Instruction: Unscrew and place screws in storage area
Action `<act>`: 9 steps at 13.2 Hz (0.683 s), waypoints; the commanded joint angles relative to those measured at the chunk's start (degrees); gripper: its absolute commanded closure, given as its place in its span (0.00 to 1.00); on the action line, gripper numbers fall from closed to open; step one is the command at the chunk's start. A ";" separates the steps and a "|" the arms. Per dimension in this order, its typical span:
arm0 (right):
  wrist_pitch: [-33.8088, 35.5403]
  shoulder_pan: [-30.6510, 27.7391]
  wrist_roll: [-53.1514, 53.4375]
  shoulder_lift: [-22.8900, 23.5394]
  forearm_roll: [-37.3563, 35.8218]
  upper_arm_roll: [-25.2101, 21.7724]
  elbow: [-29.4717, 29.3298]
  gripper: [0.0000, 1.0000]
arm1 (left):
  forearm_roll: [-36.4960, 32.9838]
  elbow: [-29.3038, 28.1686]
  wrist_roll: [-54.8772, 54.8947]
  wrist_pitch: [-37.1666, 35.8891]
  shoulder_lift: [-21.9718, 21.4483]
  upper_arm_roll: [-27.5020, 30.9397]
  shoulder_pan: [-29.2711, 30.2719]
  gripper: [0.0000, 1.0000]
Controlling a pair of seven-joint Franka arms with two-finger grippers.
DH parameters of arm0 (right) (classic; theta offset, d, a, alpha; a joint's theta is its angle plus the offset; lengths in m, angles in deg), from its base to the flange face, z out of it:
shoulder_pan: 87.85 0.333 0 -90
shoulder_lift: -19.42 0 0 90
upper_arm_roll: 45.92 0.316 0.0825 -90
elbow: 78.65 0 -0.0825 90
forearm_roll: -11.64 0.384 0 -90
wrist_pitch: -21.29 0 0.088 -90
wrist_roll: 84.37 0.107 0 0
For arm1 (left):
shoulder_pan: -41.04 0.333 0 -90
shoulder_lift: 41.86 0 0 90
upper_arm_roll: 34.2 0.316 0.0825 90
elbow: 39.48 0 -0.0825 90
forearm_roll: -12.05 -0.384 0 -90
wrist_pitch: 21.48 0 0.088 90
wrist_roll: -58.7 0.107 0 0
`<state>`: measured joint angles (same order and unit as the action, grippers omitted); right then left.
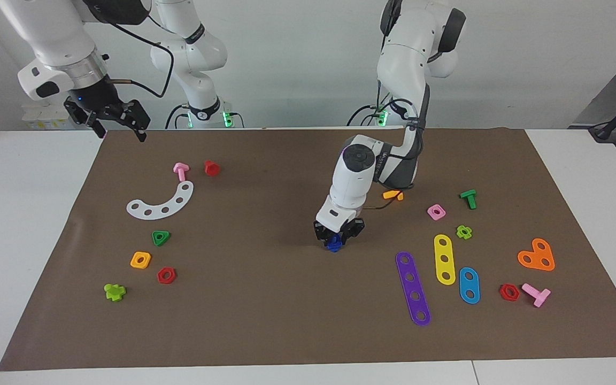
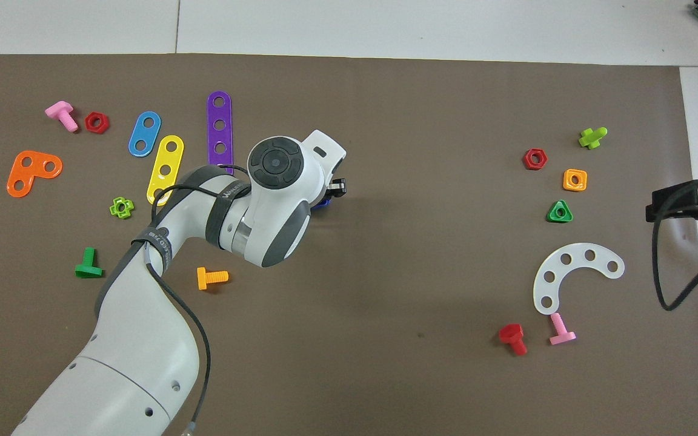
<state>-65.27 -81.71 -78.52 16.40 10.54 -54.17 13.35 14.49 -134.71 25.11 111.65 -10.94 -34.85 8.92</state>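
Note:
The blue screw [image 1: 333, 245] is in the middle of the brown mat, low at the mat's surface; I cannot tell whether it touches the mat. My left gripper [image 1: 336, 239] points straight down and is closing on it. In the overhead view the left arm's wrist covers the gripper [image 2: 326, 197], and only a sliver of the blue screw [image 2: 322, 204] shows. My right gripper [image 1: 120, 127] is open and empty. It waits raised over the mat's edge at the right arm's end, and it also shows in the overhead view [image 2: 688, 203].
Toward the left arm's end lie purple [image 1: 413, 287], yellow [image 1: 444, 259] and blue [image 1: 469, 285] strips, an orange heart plate [image 1: 537, 255], and nuts and bolts. Toward the right arm's end lie a white arc [image 1: 162, 203], a green triangular nut [image 1: 161, 237] and several more pieces.

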 commanded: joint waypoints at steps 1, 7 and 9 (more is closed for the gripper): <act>-0.63 -0.16 -1.72 -1.38 0.13 -0.18 1.78 0.00 | -1.22 1.36 -0.61 -2.35 0.02 0.91 -0.93 0.51; -0.72 -0.33 -1.90 -1.38 0.22 -0.18 1.87 0.00 | -0.77 9.16 -1.39 -13.12 1.85 1.08 -0.84 0.67; -2.02 -0.25 -1.99 -0.86 1.18 -0.09 1.60 0.00 | -0.51 16.01 -3.24 -19.55 3.53 1.00 0.21 0.67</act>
<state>-65.45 -81.71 -78.52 16.40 10.66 -54.17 13.51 14.50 -126.61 23.81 98.32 -10.50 -34.53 8.98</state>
